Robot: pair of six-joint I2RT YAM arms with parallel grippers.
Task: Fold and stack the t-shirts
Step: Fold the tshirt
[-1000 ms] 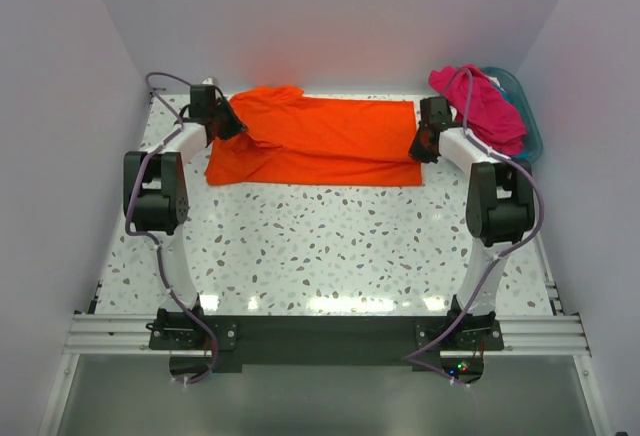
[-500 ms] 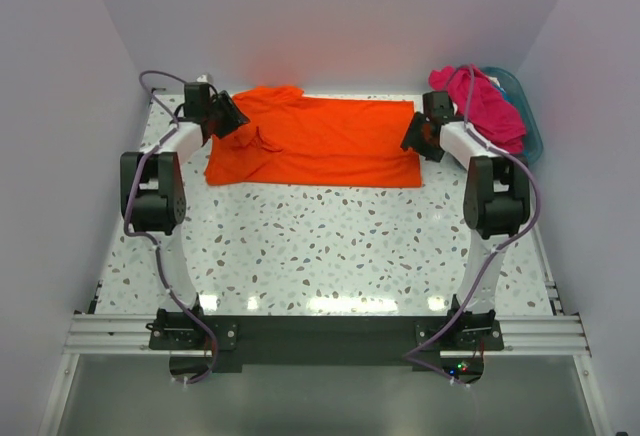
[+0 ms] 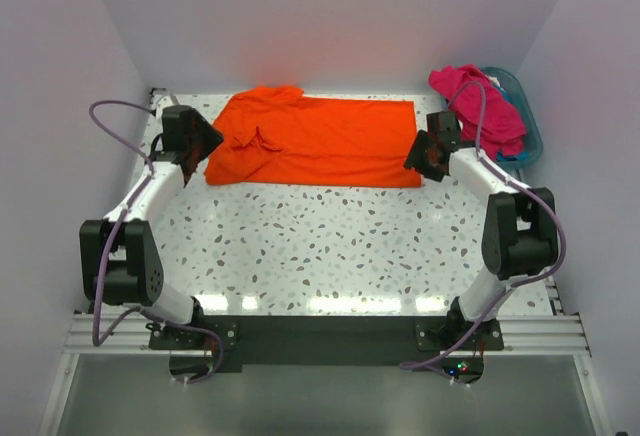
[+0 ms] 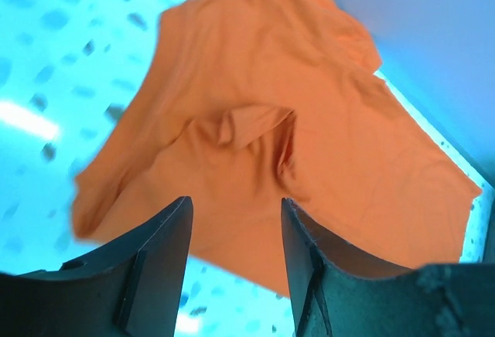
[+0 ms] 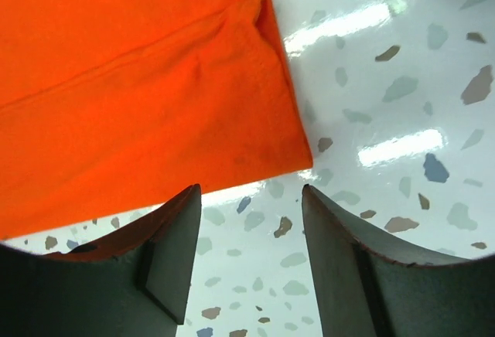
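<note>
A bright orange t-shirt (image 3: 318, 141) lies flat, folded lengthwise, across the far side of the table, with a rumpled sleeve at its left end. My left gripper (image 3: 206, 148) hovers just off that left end, open and empty; in the left wrist view the orange t-shirt (image 4: 255, 120) lies beyond the left gripper (image 4: 235, 205). My right gripper (image 3: 416, 159) stands open by the shirt's near right corner. The right wrist view shows that corner of the orange t-shirt (image 5: 131, 82) just ahead of the right gripper (image 5: 251, 194), apart from it. A magenta-pink t-shirt (image 3: 478, 104) is heaped at the back right.
A teal plastic basket (image 3: 531, 126) at the back right corner holds the pink heap. The speckled table (image 3: 330, 246) is walled on the left, far and right sides. The arms' bases stand on the rail at the near edge.
Both grippers have opened and let go of the orange shirt's ends, then drawn back towards the near side. The shirt stays flat; the left arm has swung outward to the left.
</note>
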